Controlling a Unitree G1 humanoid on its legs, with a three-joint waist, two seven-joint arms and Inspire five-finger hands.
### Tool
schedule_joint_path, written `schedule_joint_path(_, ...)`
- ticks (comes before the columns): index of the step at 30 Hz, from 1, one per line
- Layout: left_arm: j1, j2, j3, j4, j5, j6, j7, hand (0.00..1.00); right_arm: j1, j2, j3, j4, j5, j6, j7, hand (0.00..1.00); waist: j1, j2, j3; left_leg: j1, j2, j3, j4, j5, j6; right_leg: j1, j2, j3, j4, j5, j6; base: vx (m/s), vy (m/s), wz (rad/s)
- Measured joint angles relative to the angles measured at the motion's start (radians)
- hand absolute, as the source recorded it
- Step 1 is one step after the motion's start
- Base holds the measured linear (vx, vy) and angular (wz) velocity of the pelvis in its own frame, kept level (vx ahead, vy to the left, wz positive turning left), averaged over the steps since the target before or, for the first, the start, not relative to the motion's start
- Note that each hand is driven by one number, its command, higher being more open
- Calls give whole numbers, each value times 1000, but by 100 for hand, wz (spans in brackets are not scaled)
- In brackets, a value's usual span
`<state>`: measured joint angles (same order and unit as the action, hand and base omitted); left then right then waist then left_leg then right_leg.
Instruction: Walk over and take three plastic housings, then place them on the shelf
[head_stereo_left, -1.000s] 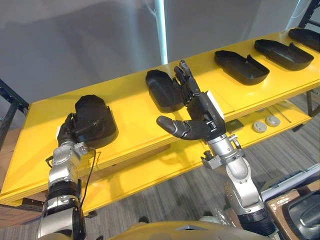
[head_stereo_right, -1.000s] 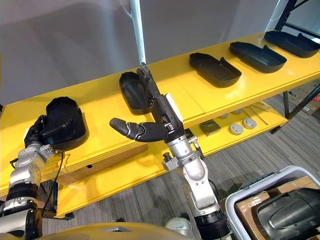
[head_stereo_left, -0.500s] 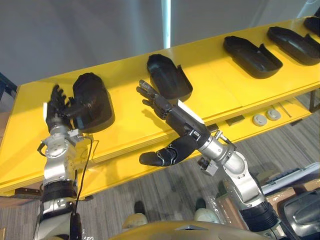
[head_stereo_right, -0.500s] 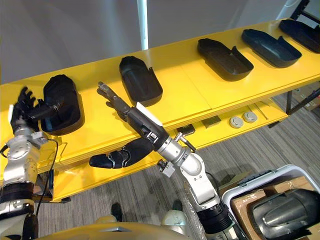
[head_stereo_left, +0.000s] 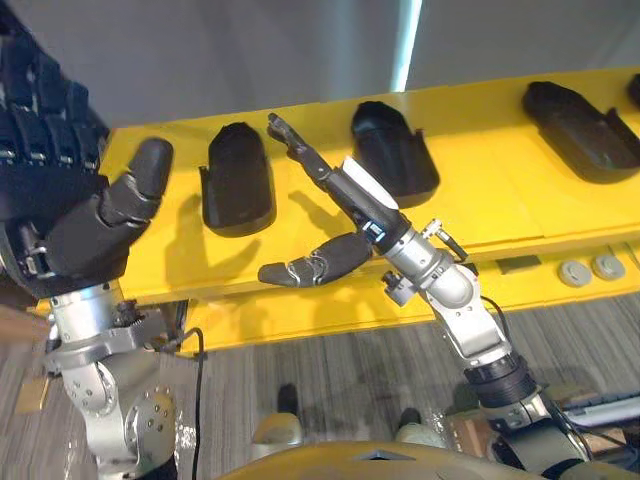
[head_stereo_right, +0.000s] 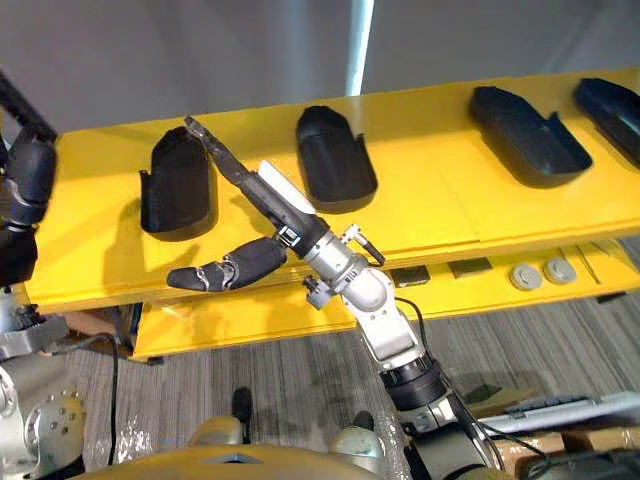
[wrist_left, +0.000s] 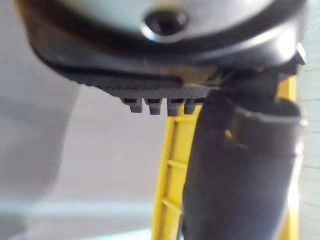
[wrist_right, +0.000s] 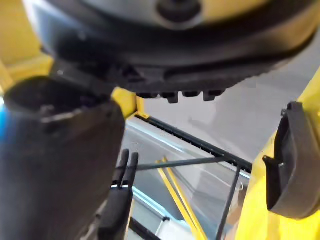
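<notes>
Along the top board of the long yellow shelf (head_stereo_right: 440, 215) you have four of the task's pieces in a row, each a black moulded plastic shell: the leftmost housing (head_stereo_right: 178, 185), the second housing (head_stereo_right: 335, 158), the third housing (head_stereo_right: 528, 122) and, cut by the right edge of the right eye view, the fourth housing (head_stereo_right: 612, 105). All four lie on the shelf, apart from one another, and neither hand has hold of any of them. Your right robot hand (head_stereo_left: 352, 200) reaches out over the top board with its fingers straight and close together and its thumb spread wide below them. It grips nothing. Its fingertips lie over the bare yellow strip between the leftmost housing and the second housing, beside both and gripping neither, and you cannot tell whether they touch the board. The thumb hangs in front of the shelf's front edge. Your left robot hand (head_stereo_left: 60, 190) is raised close to the head camera at the left of the left eye view, fingers extended and thumb out, empty and well apart from the housings. On the lower board, toward the right, sit two pale round discs (head_stereo_right: 520, 275) and, just left of them, two small dark flat squares (head_stereo_right: 408, 275). Grey striped carpet (head_stereo_right: 600, 330) covers the floor below.
</notes>
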<state>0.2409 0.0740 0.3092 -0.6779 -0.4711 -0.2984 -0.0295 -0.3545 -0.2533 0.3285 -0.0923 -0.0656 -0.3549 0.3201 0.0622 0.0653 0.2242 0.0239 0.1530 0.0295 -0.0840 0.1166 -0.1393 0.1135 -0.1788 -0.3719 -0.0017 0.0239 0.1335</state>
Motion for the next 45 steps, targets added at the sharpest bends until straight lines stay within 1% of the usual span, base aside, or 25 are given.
schedule_joint_path(1,14,0,0,0,17,4,3,100,-14,5,0,13,-14,0,-3,100,7,-5,2,-7,-1,-11,0,2,0,0,0,-10,0,1,2,-17,-26,43)
schedule_joint_path(3,70,-7,0,2,64,27,25,100,-75,23,18,77,-62,0,-22,100,36,-23,9,-23,-4,-37,0,13,-2,1,1,-37,1,3,4,3,-21,34)
schedule_joint_path(5,117,-31,-2,10,105,40,54,100,-132,22,55,141,-129,0,-29,100,57,-30,13,-36,-7,-57,0,16,-2,2,0,-52,1,2,2,2,-18,29)
schedule_joint_path(8,157,-49,-24,51,129,41,93,100,-185,14,123,237,-205,3,-59,100,82,-30,14,-49,-9,-80,0,22,-3,3,1,-73,1,-1,0,-5,-16,22)
schedule_joint_path(9,166,-54,-30,59,129,41,96,100,-193,12,140,256,-216,6,-65,100,85,-30,15,-51,-10,-84,0,23,-3,5,1,-78,1,-1,0,-14,-19,22)
schedule_joint_path(10,176,-64,-44,80,129,41,104,100,-209,3,164,293,-251,14,-82,100,93,-30,19,-51,-11,-94,0,25,-3,11,0,-88,1,-3,0,-36,-18,19)
schedule_joint_path(11,186,-67,-62,100,134,41,120,100,-221,-10,183,329,-301,19,-118,100,104,-30,20,-54,-12,-99,0,27,-4,12,1,-92,2,-4,1,-42,-17,19)
schedule_joint_path(13,203,-68,-71,134,198,44,155,100,-244,-25,191,376,-358,25,-197,100,106,-28,33,-64,-13,-114,0,33,-3,10,0,-105,6,-6,1,-58,-11,18)
schedule_joint_path(16,201,-68,-79,188,210,68,201,100,-286,-51,188,428,-361,44,-288,100,107,-21,50,-81,-14,-124,0,40,-3,-4,-1,-115,14,-11,-5,-83,1,12)
schedule_joint_path(17,200,-68,-81,225,212,87,234,100,-303,-62,180,441,-361,49,-322,100,107,-17,60,-88,-16,-128,0,45,0,-11,-3,-117,19,-11,-4,-83,8,5)
schedule_joint_path(18,199,-68,-82,273,236,92,274,100,-318,-68,171,443,-361,58,-347,100,107,-14,74,-89,-18,-130,0,48,2,-12,-5,-118,20,-10,-3,-74,7,5)
schedule_joint_path(20,200,-69,-83,359,295,102,342,100,-348,-88,170,461,-361,67,-386,100,107,-10,83,-100,-21,-130,0,50,3,-23,-9,-118,24,-9,-1,-38,4,2)
schedule_joint_path(21,200,-70,-83,398,300,102,371,100,-366,-96,170,477,-361,68,-405,100,107,-9,85,-109,-22,-132,0,53,4,-34,-10,-119,27,-8,-1,-23,-2,4)
schedule_joint_path(22,196,-77,-81,473,299,101,416,100,-392,-112,166,512,-362,81,-446,100,117,-7,93,-121,-23,-133,0,56,4,-48,-12,-119,34,-8,-1,-14,-3,4)
schedule_joint_path(24,196,-84,-80,518,299,97,444,100,-405,-118,159,536,-363,90,-472,100,125,-4,101,-121,-23,-134,0,60,3,-48,-13,-119,36,-8,0,0,0,0)
schedule_joint_path(27,196,-125,-68,626,299,52,542,100,-417,-136,130,564,-363,99,-547,100,138,11,117,-122,-27,-147,1,60,3,-41,-15,-133,38,-7,5,7,-24,11)
schedule_joint_path(30,197,-140,-44,705,300,29,565,100,-435,-141,112,566,-362,99,-553,100,138,26,127,-122,-30,-148,0,60,3,-42,-20,-135,43,-10,7,-1,-5,3)
schedule_joint_path(32,195,-135,-44,766,317,18,544,100,-457,-147,111,571,-360,101,-549,100,138,31,130,-127,-30,-149,0,60,4,-50,-21,-134,51,-13,8,0,0,0)
schedule_joint_path(33,193,-131,-51,808,321,18,510,100,-470,-150,112,571,-360,101,-539,100,137,31,130,-132,-29,-148,0,60,4,-55,-21,-133,53,-14,8,-33,-14,0)
schedule_joint_path(34,189,-124,-74,869,321,23,460,100,-491,-150,112,570,-361,101,-516,0,137,30,130,-139,-28,-148,0,62,6,-63,-20,-132,54,-13,8,0,0,0)
schedule_joint_path(35,188,-123,-80,882,321,25,447,100,-493,-150,112,570,-361,101,-511,0,138,30,131,-140,-28,-148,0,62,6,-64,-20,-132,54,-13,8,0,0,0)
schedule_joint_path(37,179,-114,-130,973,322,55,378,100,-518,-150,117,570,-362,102,-468,0,139,28,132,-139,-27,-144,1,62,6,-66,-20,-128,55,-13,8,-8,-9,-2)
schedule_joint_path(39,174,-115,-158,1030,321,71,335,100,-540,-151,124,570,-363,102,-438,0,140,25,134,-139,-24,-137,1,62,6,-72,-19,-120,58,-13,8,-15,-17,-10)
schedule_joint_path(43,157,-114,-186,1095,306,84,296,100,-565,-186,161,570,-364,102,-399,0,138,22,136,-136,-20,-133,0,61,6,-81,-20,-114,80,-23,4,-33,-27,-4)
schedule_joint_path(45,157,-102,-186,1114,248,84,278,100,-566,-187,182,570,-364,101,-374,0,129,22,136,-136,-19,-128,0,61,7,-94,-27,-108,106,-34,4,-68,-47,-5)
